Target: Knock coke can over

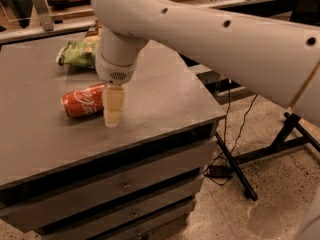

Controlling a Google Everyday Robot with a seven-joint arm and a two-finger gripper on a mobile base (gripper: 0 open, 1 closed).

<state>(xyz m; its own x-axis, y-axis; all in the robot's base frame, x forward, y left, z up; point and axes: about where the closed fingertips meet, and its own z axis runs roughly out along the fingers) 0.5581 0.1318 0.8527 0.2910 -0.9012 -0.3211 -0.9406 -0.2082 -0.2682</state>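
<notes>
The coke can (82, 101) is red with white script and lies on its side on the grey cabinet top (165, 99), its length running left to right. My gripper (113, 115) hangs from the white arm just at the can's right end, with a pale finger (113, 105) pointing down and its tip close to the surface. The finger hides the can's right end. It holds nothing that I can see.
A green chip bag (77, 55) lies behind the can at the back of the cabinet top. The cabinet has drawers (125, 184) below. A black stand leg (235, 171) and cables lie on the floor to the right.
</notes>
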